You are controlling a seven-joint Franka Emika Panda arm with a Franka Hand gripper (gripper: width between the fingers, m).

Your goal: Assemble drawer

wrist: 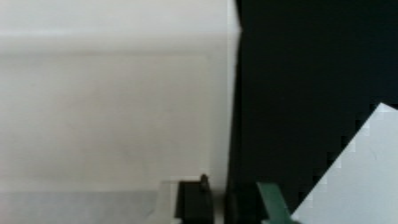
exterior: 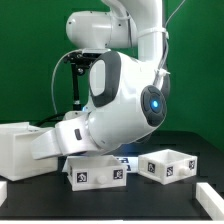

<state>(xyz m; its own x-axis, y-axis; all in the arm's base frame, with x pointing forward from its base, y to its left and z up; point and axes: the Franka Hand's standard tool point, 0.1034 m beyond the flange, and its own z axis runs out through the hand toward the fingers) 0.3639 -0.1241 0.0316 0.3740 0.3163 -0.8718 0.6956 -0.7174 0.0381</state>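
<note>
The large white drawer housing [exterior: 18,150] stands at the exterior view's left. It fills much of the wrist view [wrist: 107,100] as a flat white face with a straight edge. My gripper [wrist: 233,205] is down at that edge, hidden in the exterior view behind the arm [exterior: 120,90]. One dark finger [wrist: 194,200] lies over the white face and the greenish finger [wrist: 272,205] is on the dark side, so the narrow jaws straddle the housing's edge. Two small open-top trays with tags sit on the table, one [exterior: 95,172] under the arm and one [exterior: 168,165] to its right.
The table [exterior: 140,205] is black. Short white strips lie at the front corners, one at the left [exterior: 4,196] and one at the right [exterior: 210,194]. A white corner [wrist: 370,165] shows in the wrist view beyond the housing's edge.
</note>
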